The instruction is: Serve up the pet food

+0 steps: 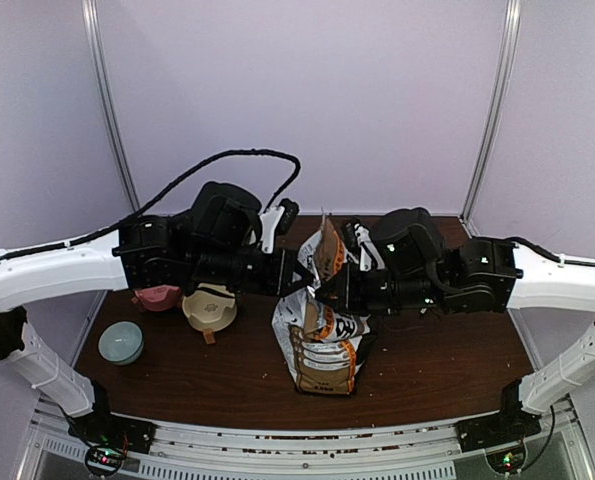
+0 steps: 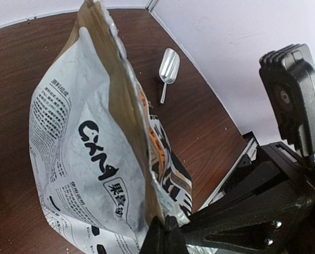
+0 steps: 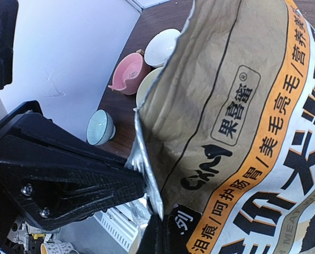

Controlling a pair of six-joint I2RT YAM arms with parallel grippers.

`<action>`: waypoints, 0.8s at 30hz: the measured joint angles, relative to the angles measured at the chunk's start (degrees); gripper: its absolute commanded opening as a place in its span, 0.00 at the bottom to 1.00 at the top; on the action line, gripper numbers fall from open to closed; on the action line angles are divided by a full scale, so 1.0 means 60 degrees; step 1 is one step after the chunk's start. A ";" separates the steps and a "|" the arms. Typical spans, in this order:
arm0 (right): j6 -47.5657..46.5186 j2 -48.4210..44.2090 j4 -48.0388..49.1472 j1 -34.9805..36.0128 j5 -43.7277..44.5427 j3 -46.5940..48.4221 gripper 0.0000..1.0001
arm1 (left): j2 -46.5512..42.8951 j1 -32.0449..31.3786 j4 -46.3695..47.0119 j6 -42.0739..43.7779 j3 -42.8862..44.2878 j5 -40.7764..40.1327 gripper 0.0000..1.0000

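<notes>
Table (image 1: 427,370) has the CXM bag (image 1: 322,345) standing at centre, with the left gripper (image 2: 164,235) and right gripper (image 3: 160,235) each clamped shut on opposite sides of its top edge, so I read this as the bag-opening step. Cream bowl (image 1: 209,306), pink bowl (image 1: 157,297) and green bowl (image 1: 121,342) sit grouped left of the bag; the scoop (image 2: 169,67) lies flat on the table, apart from it. Pet food isn't visible, presumably inside the bag; the next move calls for pulling the two lips apart evenly without tipping or tearing it.
</notes>
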 measured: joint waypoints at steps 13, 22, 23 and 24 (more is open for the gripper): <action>0.0102 -0.0004 -0.0637 -0.0018 0.0433 0.0004 0.00 | -0.0280 0.0219 -0.1038 0.0022 -0.0044 -0.0845 0.00; -0.0120 -0.0444 0.0135 -0.0069 0.0138 -0.0539 0.00 | -0.0361 0.0219 -0.0346 0.0372 -0.0066 -0.0226 0.37; -0.0164 -0.0557 0.0328 -0.0080 0.0062 -0.0681 0.00 | -0.0361 0.0219 -0.0248 0.0430 -0.0066 -0.0124 0.41; -0.0204 -0.0659 0.0514 -0.0106 -0.0025 -0.0798 0.00 | -0.0361 0.0219 -0.0131 0.0455 -0.0066 -0.0025 0.44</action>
